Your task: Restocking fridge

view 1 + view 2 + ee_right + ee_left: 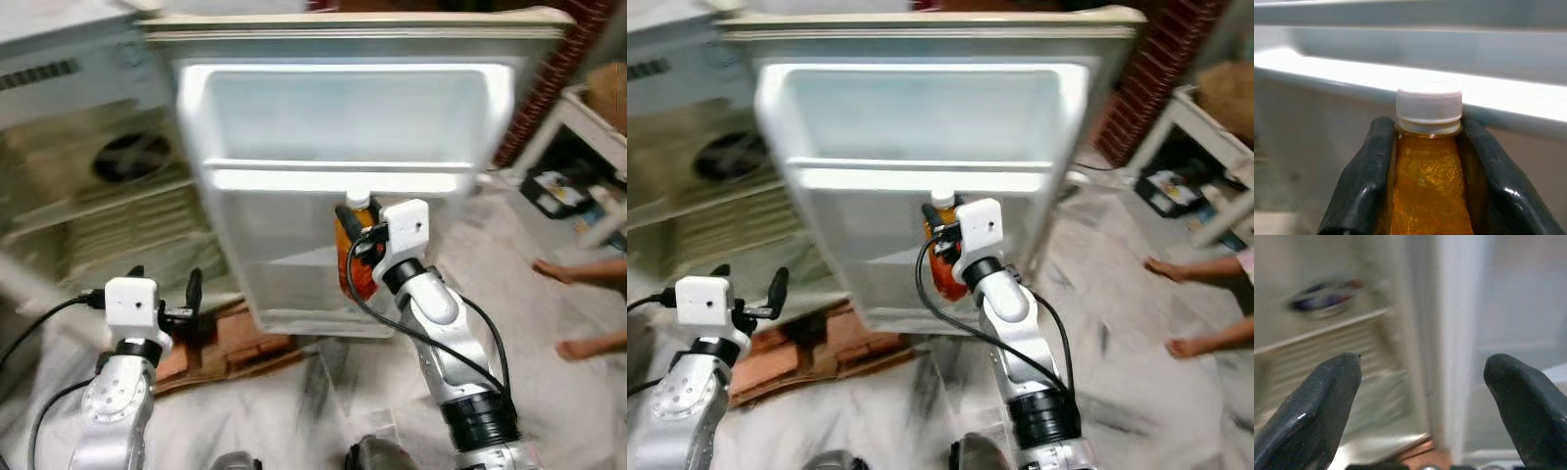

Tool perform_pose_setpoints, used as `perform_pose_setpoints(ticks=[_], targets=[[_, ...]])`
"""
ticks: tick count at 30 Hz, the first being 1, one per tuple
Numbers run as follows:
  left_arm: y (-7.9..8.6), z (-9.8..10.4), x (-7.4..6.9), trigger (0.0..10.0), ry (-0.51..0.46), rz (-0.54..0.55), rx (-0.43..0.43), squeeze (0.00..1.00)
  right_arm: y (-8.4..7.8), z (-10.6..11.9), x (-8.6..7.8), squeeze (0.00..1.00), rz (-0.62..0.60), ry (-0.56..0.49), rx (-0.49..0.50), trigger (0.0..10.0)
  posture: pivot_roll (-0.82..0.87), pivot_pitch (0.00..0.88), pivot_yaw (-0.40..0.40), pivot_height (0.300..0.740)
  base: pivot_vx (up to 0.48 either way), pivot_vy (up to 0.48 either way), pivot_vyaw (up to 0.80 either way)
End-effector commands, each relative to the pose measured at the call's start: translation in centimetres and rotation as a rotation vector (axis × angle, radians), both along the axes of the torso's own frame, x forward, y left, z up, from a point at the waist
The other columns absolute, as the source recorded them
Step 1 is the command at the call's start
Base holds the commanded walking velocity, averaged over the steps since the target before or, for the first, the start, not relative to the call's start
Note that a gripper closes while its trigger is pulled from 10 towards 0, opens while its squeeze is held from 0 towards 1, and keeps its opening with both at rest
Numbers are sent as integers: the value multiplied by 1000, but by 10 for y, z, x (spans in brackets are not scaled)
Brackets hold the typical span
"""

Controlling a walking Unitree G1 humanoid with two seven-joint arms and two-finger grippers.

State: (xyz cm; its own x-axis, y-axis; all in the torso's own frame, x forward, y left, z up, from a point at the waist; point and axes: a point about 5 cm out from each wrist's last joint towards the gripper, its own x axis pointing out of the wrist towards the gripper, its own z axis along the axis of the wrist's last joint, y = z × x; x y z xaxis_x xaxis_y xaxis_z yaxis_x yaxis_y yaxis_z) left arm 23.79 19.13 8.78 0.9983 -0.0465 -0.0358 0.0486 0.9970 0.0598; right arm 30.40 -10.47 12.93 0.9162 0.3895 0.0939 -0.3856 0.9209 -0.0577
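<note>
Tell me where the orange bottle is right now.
The orange bottle is clamped in the right gripper, held upright against the open fridge door, just below its shelf rail.

Home, open fridge [343, 186], brick wall [549, 88]

We look along our left gripper [1422, 382], its two black fingers [1317, 406] spread wide apart with nothing between them. Past them the scene is blurred. A white fridge door [1508, 308] stands on one side, its pale edge running upright. On the other side sits a beige slatted grille [1322, 352], and a strip of brown cardboard [1425, 455] lies low between the fingers.
</note>
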Motion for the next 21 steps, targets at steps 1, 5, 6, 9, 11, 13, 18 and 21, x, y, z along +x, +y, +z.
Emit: perform_pose_setpoints(ticks=[1,5,6,9,11,13,18,21], targets=[[8,-6,-8,10000,34,18,15,0,0,6,4,0,-20,-18,10,10000,27,118,22,740,0,0,0],[8,-6,-9,10000,38,19,15,0,1,5,1,0,-6,-14,21,10000,24,128,26,740,0,0,0],[8,-6,-9,10000,39,19,15,0,1,5,1,0,-6,-13,22,10000,24,128,26,740,0,0,0],[9,-7,-10,10000,47,25,14,0,2,2,-1,0,0,-2,30,10000,24,133,27,740,0,0,0],[9,-7,-11,10000,48,27,13,0,2,0,-3,0,7,1,31,10000,24,135,27,740,0,0,0],[8,-7,-12,10000,51,30,15,0,3,-1,-4,0,14,5,33,10000,25,137,28,740,0,0,0],[13,-8,-14,10000,61,51,21,0,3,-1,-5,0,20,5,37,10000,24,139,27,740,0,0,0],[16,-9,-16,10000,67,63,25,0,4,-1,-4,0,28,9,41,10000,24,140,25,740,0,0,0]])
